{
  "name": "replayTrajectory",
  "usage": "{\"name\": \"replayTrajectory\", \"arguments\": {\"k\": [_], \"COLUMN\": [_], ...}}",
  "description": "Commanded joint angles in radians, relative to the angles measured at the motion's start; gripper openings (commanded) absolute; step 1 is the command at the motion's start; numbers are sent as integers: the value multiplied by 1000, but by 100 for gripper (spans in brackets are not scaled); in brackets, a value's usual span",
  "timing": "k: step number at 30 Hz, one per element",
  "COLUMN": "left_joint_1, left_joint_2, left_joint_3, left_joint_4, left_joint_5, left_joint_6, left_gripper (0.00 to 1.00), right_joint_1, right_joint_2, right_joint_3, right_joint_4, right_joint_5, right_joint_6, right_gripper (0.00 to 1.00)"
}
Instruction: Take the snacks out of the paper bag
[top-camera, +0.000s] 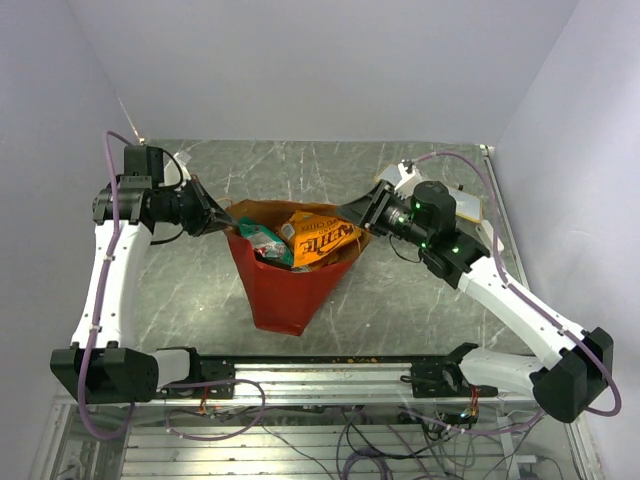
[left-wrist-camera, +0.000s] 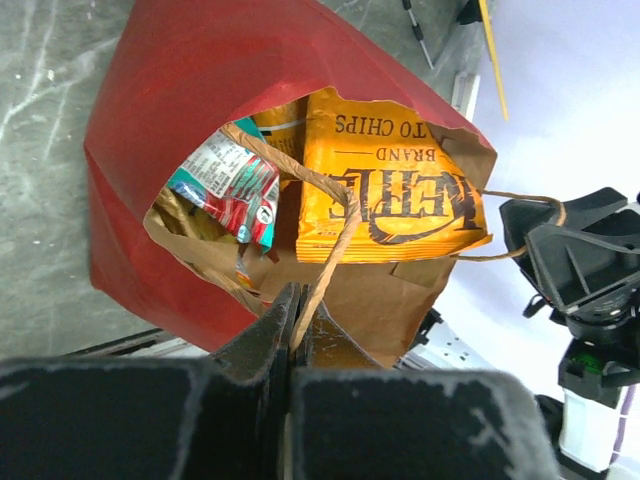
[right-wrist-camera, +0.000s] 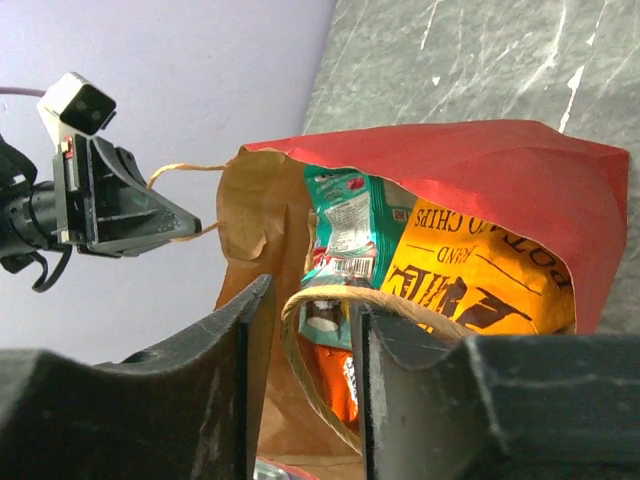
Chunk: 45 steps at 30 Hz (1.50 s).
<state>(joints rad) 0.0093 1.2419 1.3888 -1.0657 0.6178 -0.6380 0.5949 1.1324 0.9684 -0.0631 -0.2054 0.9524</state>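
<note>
The red paper bag (top-camera: 285, 290), creased to a cone, points its tip down from the fingertips, its kraft-lined mouth stretched between them (glossy orange chips (top-camera: 318, 238) and a crinkly teal packet (top-camera: 262, 240) inside). The left gripper (left-wrist-camera: 297, 298), reaching inward, is clenched on a twisted tan handle (left-wrist-camera: 335, 235). The right gripper (right-wrist-camera: 310, 300) has parted fingers, another loop (right-wrist-camera: 400, 300) arching across them.

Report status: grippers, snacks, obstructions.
Left gripper shut on handle. Right gripper open, other handle between its fingers. Snacks inside paper bag. No obstruction seen.
</note>
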Motion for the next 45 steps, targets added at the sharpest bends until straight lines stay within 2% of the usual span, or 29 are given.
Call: {"name": "replayTrajectory", "arguments": {"k": [1,4,6,7,10,12,13,16,19,24,28,32,35,36,38,42,45], "left_joint_1": [-8,-9,-9,-9,-14,-61,-91,-214,-345,-511,-639,-768,-819,-825,-827,-827,-827], "left_joint_2": [-34,-26,-9,-1,-3,-13,-21,-42,-51,-51,8,79,80,68,37,-50,-118], "left_joint_3": [-25,7,41,61,89,81,76,64,29,-39,-63,-5,-10,-24,-41,-12,20], "left_joint_4": [69,63,29,6,-4,39,67,160,233,354,447,429,417,412,366,184,76], "left_joint_5": [90,81,84,91,85,77,65,-17,-111,-243,-274,-362,-420,-432,-475,-616,-687], "left_joint_6": [-67,-68,-57,-47,-58,-119,-153,-262,-349,-474,-542,-563,-575,-577,-563,-504,-489], "left_gripper": [8,8,7,7,7,7,7,7,7,7,7,7,7,9,19,50,61], "right_joint_1": [-7,-9,-9,-10,-32,-65,-89,-267,-357,-403,-420,-422,-422,-422,-422,-422,-422], "right_joint_2": [21,22,14,8,-17,-30,-35,-53,-70,-39,-37,34,56,47,29,16,-3], "right_joint_3": [26,26,20,22,85,141,166,221,291,392,481,630,682,680,664,603,567], "right_joint_4": [72,111,135,137,60,-42,-97,-229,-357,-559,-665,-820,-880,-879,-857,-806,-748], "right_joint_5": [4,-4,-2,5,37,47,30,-101,-154,-156,-138,-167,-164,-163,-180,-260,-315], "right_joint_6": [-17,14,39,38,-19,-66,-78,-103,-199,-363,-452,-548,-590,-593,-586,-530,-506], "right_gripper": [34,25,6,0,0,0,0,0,0,0,0,0,0,0,0,0,0]}}
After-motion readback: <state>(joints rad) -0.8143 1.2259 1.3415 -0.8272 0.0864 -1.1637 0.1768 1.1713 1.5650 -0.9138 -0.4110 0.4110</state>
